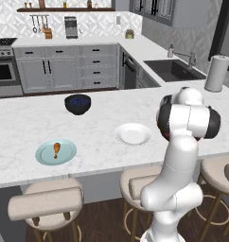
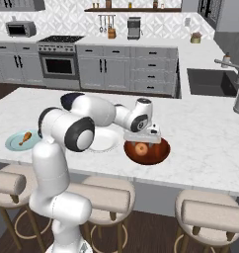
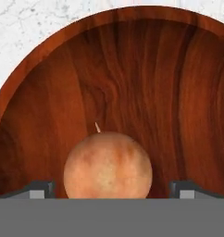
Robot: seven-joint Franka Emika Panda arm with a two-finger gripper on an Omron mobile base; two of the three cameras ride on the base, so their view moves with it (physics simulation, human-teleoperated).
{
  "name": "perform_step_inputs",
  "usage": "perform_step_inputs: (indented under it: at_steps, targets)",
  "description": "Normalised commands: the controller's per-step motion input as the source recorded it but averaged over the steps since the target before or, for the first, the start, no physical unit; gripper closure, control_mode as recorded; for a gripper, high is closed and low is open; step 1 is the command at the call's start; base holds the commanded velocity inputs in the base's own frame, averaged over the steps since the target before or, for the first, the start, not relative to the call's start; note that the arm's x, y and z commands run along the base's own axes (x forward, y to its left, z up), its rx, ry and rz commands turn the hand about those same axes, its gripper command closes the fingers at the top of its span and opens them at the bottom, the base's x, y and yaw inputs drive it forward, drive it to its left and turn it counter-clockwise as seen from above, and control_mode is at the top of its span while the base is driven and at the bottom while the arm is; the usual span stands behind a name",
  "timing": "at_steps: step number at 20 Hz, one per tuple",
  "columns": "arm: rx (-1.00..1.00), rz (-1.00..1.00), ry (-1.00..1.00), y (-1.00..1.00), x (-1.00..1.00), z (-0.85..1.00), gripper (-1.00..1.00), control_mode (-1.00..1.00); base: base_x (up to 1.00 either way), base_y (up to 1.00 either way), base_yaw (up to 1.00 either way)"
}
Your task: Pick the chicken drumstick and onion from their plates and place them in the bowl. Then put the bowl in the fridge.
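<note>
Onion point(image 3: 108, 165) sits between the claw point(image 3: 112, 189) fingers, which stand wide and do not touch it, inside the bowl point(image 3: 132, 69) on the bench point(image 2: 200, 133). So this half seems done. Drumstick point(image 1: 56, 149) is not yet moved: it lies on the blue-green plate point(image 1: 44, 157), long axis pointing away from the bench edge.

A glossy reddish-brown wooden bowl point(image 3: 132, 69) shows dark wavy grain, and a mottled orange-tan round onion point(image 3: 108, 166) sits in it. The marble counter point(image 1: 22, 123) is white with faint grey veins. At the left, a pale blue-green plate point(image 1: 56, 152) carries an orange-brown chicken drumstick point(image 1: 56, 149). The plain white plate point(image 1: 133, 134) is unpatterned, and a smaller bowl point(image 1: 78, 104) farther back is dark blue-black.
</note>
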Motion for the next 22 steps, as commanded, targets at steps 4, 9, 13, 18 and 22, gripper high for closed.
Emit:
perform_step_inputs:
  at_steps: [4,9,13,18,22]
  targets:
    - [0.04,-0.02,-0.09,0.01,-0.69,0.54,-1.0,-1.0,0.0,0.0,0.0]
    - [0.1,-0.01,-0.02,0.66,-1.0,0.72,-1.0,-1.0,0.0,0.0,0.0]
    - [0.08,0.02,0.1,1.0,-1.0,0.94,-1.0,-1.0,0.0,0.0,0.0]
    - [0.02,0.06,0.13,1.0,-0.99,0.61,-1.0,-1.0,0.0,0.0,0.0]
    - [0.0,0.01,0.0,1.0,-0.72,0.02,-1.0,-1.0,0.0,0.0,0.0]
